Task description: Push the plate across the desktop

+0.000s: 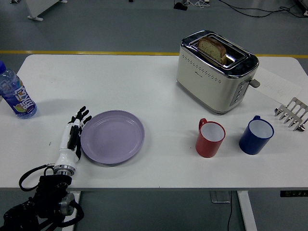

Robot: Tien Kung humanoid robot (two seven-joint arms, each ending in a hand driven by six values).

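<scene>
Table (144,86), white, carries everything: a toaster (215,71) with bread toward the far right, a lilac plate (113,136) near the front edge on the left, a blue mug (256,135) and a red mug (210,138) front right. The left hand (74,132) lies flat at the plate's left rim, fingers straight, slightly fanned and holding nothing, so the plate sits directly to its right. Whether its side actually touches the rim is hard to tell. No right hand shows.
</scene>
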